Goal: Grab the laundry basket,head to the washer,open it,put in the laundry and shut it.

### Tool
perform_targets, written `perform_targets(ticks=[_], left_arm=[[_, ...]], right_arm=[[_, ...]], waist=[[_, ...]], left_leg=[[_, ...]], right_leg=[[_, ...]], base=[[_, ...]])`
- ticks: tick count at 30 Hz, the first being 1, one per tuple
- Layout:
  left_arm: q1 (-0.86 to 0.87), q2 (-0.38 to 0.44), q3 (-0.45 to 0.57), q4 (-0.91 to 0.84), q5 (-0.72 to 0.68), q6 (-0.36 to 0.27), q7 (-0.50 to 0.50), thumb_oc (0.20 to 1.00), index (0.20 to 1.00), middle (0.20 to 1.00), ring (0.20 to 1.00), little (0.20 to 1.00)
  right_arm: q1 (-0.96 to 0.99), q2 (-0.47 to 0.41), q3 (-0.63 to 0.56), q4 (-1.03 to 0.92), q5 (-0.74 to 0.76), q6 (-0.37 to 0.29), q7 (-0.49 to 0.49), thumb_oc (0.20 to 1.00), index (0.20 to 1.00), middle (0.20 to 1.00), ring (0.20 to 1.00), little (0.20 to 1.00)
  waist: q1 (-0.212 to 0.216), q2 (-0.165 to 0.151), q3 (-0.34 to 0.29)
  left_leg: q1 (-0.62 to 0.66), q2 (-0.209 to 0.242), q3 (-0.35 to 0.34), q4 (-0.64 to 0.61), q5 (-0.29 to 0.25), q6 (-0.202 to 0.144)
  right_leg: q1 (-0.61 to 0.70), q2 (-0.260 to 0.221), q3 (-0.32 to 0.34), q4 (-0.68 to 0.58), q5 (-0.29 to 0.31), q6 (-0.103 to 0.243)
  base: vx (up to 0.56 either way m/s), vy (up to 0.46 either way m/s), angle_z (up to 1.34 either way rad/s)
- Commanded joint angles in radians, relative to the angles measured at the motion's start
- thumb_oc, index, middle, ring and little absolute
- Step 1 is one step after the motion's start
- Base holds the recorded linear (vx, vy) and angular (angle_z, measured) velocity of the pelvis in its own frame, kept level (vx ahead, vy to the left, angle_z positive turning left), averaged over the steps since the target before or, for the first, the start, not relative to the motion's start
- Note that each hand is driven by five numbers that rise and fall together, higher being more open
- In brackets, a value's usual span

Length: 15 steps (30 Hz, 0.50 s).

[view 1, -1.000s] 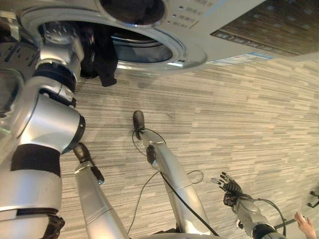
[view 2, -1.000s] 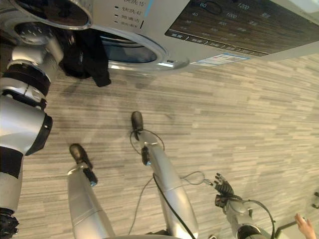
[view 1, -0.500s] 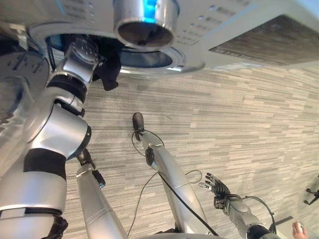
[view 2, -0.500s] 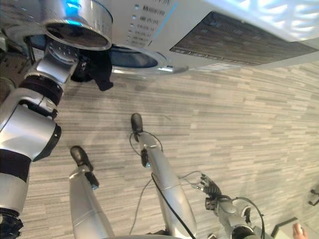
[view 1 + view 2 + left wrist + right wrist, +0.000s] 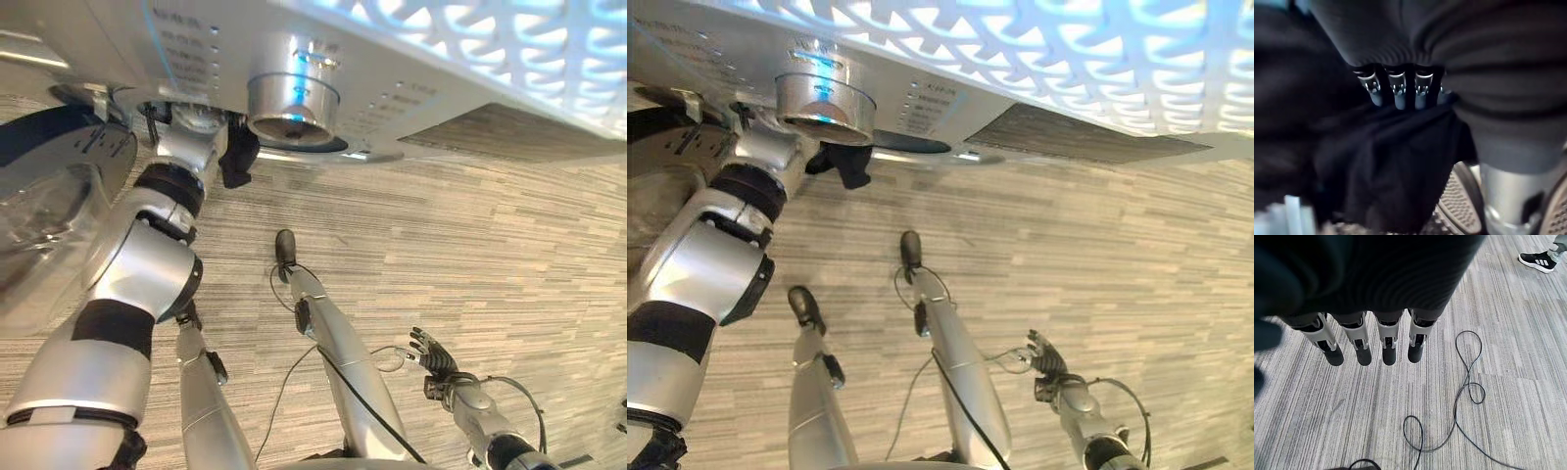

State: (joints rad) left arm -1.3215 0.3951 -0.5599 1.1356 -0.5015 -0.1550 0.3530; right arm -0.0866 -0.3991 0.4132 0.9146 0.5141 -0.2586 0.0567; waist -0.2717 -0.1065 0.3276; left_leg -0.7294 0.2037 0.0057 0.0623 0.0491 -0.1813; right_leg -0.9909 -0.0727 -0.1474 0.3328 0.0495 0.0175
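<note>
A: Where do we have the laundry right now?

B: We see a piece of black laundry (image 5: 238,157) at the mouth of the washer (image 5: 411,88), hanging just under the round control knob (image 5: 292,98) and against the opening's rim. Our left arm reaches up to it from beside the washer's open glass door (image 5: 54,225).

A: And the left hand, is it gripping the cloth?

B: In the left wrist view, the left hand (image 5: 1400,90) sits right on top of the dark fabric (image 5: 1381,166), and its fingers (image 5: 1397,93) run down into the folds. Their tips are buried in the cloth, so we cannot tell whether they are curled round it or lying flat. The perforated metal of the drum (image 5: 1459,205) shows just past the cloth, so the laundry seems to be at the drum's edge, though the view there is dark.

A: What about our right side?

B: The right hand (image 5: 434,354) hangs low over the striped carpet floor (image 5: 490,255), well apart from the washer. Its own wrist view shows the fingers (image 5: 1362,350) straight and spread, holding nothing.

A: Anything else near the washer?

B: Far from it, at the corner of the right wrist view, a person's black shoe (image 5: 1540,260) stands on the carpet.
</note>
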Motion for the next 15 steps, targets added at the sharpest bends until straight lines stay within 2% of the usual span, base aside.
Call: perform_targets(ticks=[1, 3, 4, 5, 8, 9, 10, 11, 12, 13, 15], left_arm=[[0.004, 0.0, 0.086, -0.098, 0.075, -0.073, 0.039, 1.0, 1.0, 1.0, 1.0, 1.0], [0.139, -0.019, 0.132, -0.191, 0.014, -0.094, 0.01, 1.0, 1.0, 1.0, 1.0, 1.0], [0.192, -0.022, 0.132, -0.261, 0.039, -0.095, 0.007, 1.0, 1.0, 1.0, 1.0, 1.0], [0.34, -0.04, 0.176, -0.372, 0.008, -0.111, -0.009, 1.0, 1.0, 1.0, 1.0, 1.0], [0.417, -0.038, 0.183, -0.451, 0.012, -0.116, -0.023, 1.0, 1.0, 1.0, 1.0, 1.0], [0.526, -0.039, 0.2, -0.557, 0.014, -0.121, -0.037, 1.0, 1.0, 1.0, 1.0, 1.0], [0.571, -0.044, 0.21, -0.589, -0.007, -0.125, -0.052, 1.0, 1.0, 1.0, 1.0, 1.0], [0.618, -0.049, 0.221, -0.622, -0.039, -0.133, -0.063, 1.0, 1.0, 1.0, 1.0, 1.0], [0.654, -0.06, 0.222, -0.651, -0.146, -0.151, -0.093, 1.0, 1.0, 1.0, 1.0, 1.0], [0.677, -0.061, 0.19, -0.69, -0.221, -0.153, -0.148, 1.0, 1.0, 1.0, 1.0, 1.0], [0.761, -0.023, 0.151, -0.797, -0.248, -0.143, -0.194, 1.0, 1.0, 1.0, 1.0, 1.0]], right_arm=[[0.045, -0.044, -0.043, 0.03, -0.013, -0.001, -0.028, 1.0, 1.0, 1.0, 1.0, 1.0], [0.05, -0.032, -0.072, 0.044, -0.005, 0.0, -0.037, 1.0, 1.0, 1.0, 1.0, 1.0], [0.056, -0.028, -0.085, 0.047, -0.009, 0.0, -0.041, 1.0, 1.0, 1.0, 1.0, 1.0], [0.064, -0.024, -0.114, 0.047, -0.007, -0.002, -0.046, 1.0, 1.0, 1.0, 1.0, 1.0], [0.067, -0.026, -0.13, 0.046, -0.011, 0.0, -0.05, 1.0, 1.0, 1.0, 1.0, 1.0], [0.077, -0.023, -0.153, 0.045, -0.013, -0.001, -0.052, 1.0, 1.0, 1.0, 1.0, 1.0], [0.078, -0.023, -0.164, 0.047, -0.016, 0.002, -0.055, 1.0, 1.0, 1.0, 1.0, 1.0], [0.08, -0.028, -0.17, 0.055, -0.022, 0.004, -0.058, 1.0, 1.0, 1.0, 1.0, 1.0], [0.081, -0.034, -0.172, 0.051, -0.023, 0.009, -0.061, 1.0, 1.0, 1.0, 1.0, 1.0], [0.083, -0.04, -0.171, 0.048, -0.023, 0.016, -0.061, 1.0, 1.0, 1.0, 1.0, 1.0], [0.099, -0.065, -0.178, 0.02, -0.045, 0.019, -0.055, 1.0, 1.0, 1.0, 1.0, 1.0]], waist=[[0.015, 0.009, 0.063], [0.041, 0.024, 0.072], [0.053, 0.032, 0.076], [0.071, 0.043, 0.085], [0.079, 0.048, 0.089], [0.092, 0.049, 0.095], [0.097, 0.048, 0.099], [0.104, 0.052, 0.098], [0.106, 0.05, 0.102], [0.103, 0.05, 0.103], [0.105, 0.051, 0.106]], left_leg=[[0.018, -0.006, -0.085, 0.046, 0.054, 0.05], [0.046, -0.008, -0.095, 0.01, 0.074, 0.044], [0.055, -0.009, -0.099, -0.004, 0.078, 0.042], [0.059, -0.015, -0.107, -0.004, 0.069, 0.047], [0.051, -0.022, -0.108, 0.01, 0.06, 0.05], [0.03, -0.033, -0.111, 0.037, 0.045, 0.057], [0.01, -0.04, -0.113, 0.059, 0.031, 0.063], [0.004, -0.038, -0.116, 0.092, -0.01, 0.065], [-0.023, -0.049, -0.114, 0.131, -0.025, 0.069], [-0.05, -0.059, -0.114, 0.17, -0.04, 0.072], [-0.106, -0.076, -0.114, 0.249, -0.072, 0.079]], right_leg=[[0.115, -0.035, -0.034, -0.114, 0.033, 0.125], [0.136, -0.045, -0.052, -0.12, 0.03, 0.125], [0.145, -0.051, -0.062, -0.122, 0.027, 0.125], [0.151, -0.063, -0.069, -0.118, 0.025, 0.125], [0.155, -0.071, -0.072, -0.118, 0.028, 0.126], [0.152, -0.08, -0.072, -0.119, 0.028, 0.125], [0.145, -0.084, -0.067, -0.114, 0.029, 0.126], [0.148, -0.082, -0.062, -0.098, 0.003, 0.134], [0.138, -0.088, -0.056, -0.087, 0.007, 0.133], [0.129, -0.092, -0.052, -0.079, 0.01, 0.134], [0.101, -0.096, -0.039, -0.053, 0.011, 0.133]], base=[[-0.07, -0.02, 0.16], [-0.04, -0.021, 0.36], [-0.02, -0.01, 0.43], [-0.02, -0.005, 0.37], [-0.04, 0.019, 0.37], [-0.05, 0.039, 0.26], [-0.01, 0.054, 0.15], [0.0, 0.051, 0.13], [-0.01, 0.065, 0.1], [-0.08, 0.095, 0.11], [-0.07, 0.12, 0.1]])
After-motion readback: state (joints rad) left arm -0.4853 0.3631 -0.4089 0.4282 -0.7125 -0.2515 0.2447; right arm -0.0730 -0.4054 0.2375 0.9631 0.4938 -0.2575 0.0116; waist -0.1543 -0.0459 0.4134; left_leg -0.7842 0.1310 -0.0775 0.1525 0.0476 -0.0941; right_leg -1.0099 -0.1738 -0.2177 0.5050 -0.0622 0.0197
